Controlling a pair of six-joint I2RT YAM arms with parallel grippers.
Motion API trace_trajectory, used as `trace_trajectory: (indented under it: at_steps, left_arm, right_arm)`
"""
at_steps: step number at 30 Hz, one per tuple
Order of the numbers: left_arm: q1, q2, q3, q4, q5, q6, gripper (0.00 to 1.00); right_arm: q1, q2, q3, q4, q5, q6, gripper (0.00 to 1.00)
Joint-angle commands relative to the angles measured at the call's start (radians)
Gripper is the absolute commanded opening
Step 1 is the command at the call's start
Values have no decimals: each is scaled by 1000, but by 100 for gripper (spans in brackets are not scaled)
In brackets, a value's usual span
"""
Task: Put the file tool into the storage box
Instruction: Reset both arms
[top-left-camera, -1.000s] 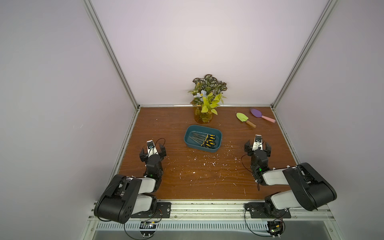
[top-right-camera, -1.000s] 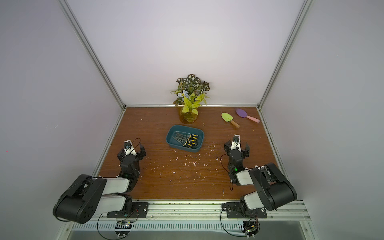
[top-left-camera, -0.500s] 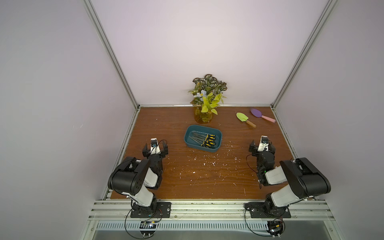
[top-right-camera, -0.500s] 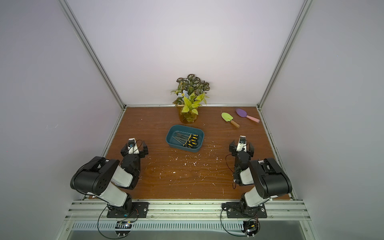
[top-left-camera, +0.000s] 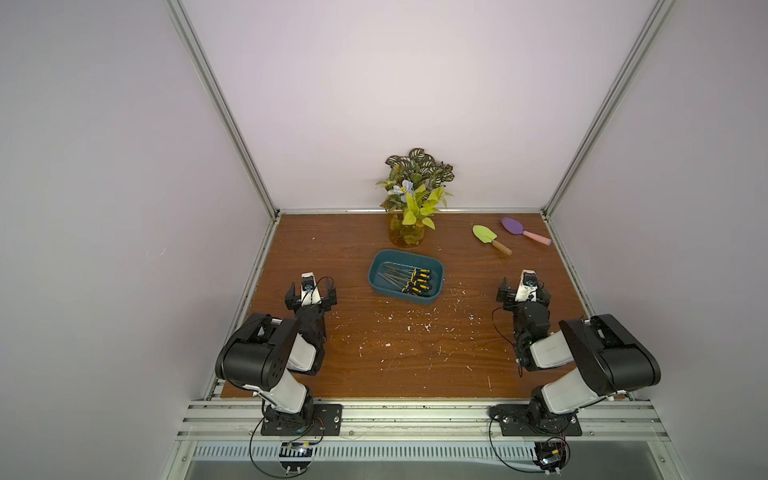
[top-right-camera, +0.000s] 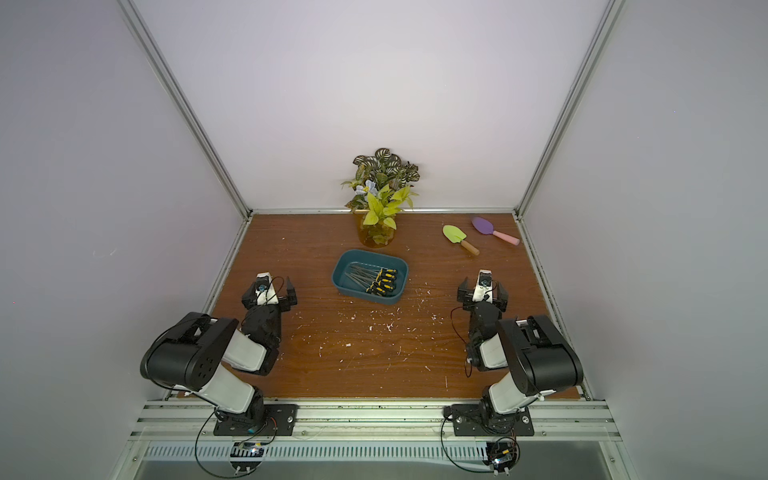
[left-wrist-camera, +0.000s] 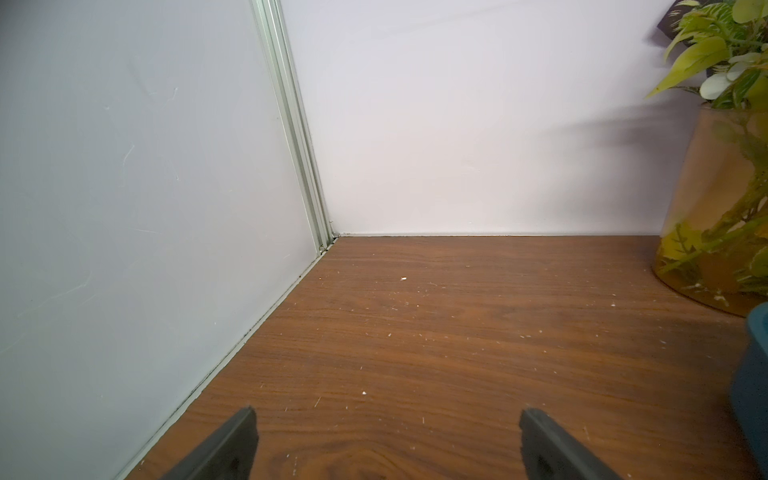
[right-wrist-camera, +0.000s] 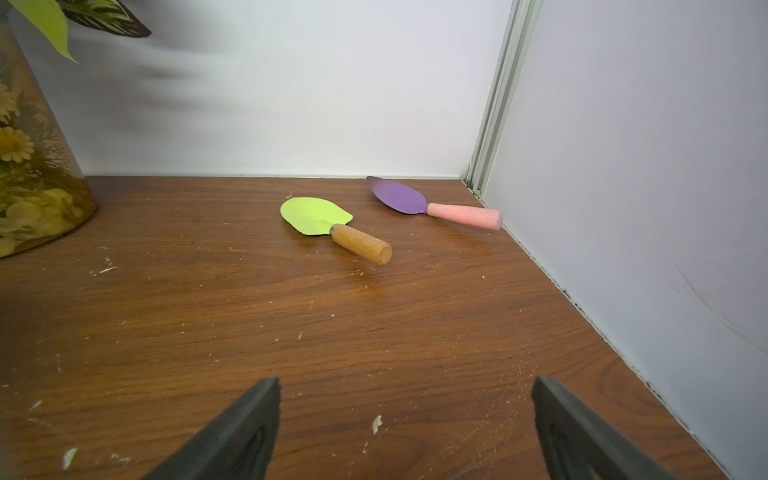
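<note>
The dark teal storage box (top-left-camera: 397, 295) (top-right-camera: 360, 296) sits mid-table in both top views. Several file tools (top-left-camera: 417, 281) (top-right-camera: 383, 281) with black-and-yellow handles lie inside it, tips pointing left. My left gripper (top-left-camera: 311, 293) (top-right-camera: 269, 296) hovers low, left of the box, open with nothing between its fingers (left-wrist-camera: 387, 412). One corner of the box (left-wrist-camera: 754, 374) shows at the edge of the left wrist view. My right gripper (top-left-camera: 523, 293) (top-right-camera: 482, 294) is right of the box, open and empty (right-wrist-camera: 406, 380).
An amber glass vase (top-left-camera: 406, 237) (left-wrist-camera: 715, 199) of leaves stands behind the box by the back wall. A green trowel (top-left-camera: 490, 239) (right-wrist-camera: 320, 216) and a purple trowel (top-left-camera: 523, 230) (right-wrist-camera: 399, 197) lie back right. White flecks litter the wooden table (top-left-camera: 415, 353). Side walls stand close to both grippers.
Both arms have moved their elbows forward and lower. The grippers stay near the table's sides, and the right one drifted slightly right. The box and files have not moved.
</note>
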Motion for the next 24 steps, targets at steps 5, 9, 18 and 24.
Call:
trace_trajectory:
  at_steps: [5, 9, 18, 24]
  left_arm:
    - [19, -13, 23, -26, 15, -3, 99]
    - [21, -14, 27, -35, 19, -5, 100]
    - [52, -23, 65, -129, 77, -27, 100]
    - [55, -25, 64, -128, 81, -28, 100]
  right_arm:
    - [-4, -2, 17, 40, -3, 8, 99]
    - [-4, -2, 17, 40, -3, 9, 100]
    - [-4, -2, 18, 40, -3, 9, 100]
    - [-4, -1, 16, 40, -3, 9, 100]
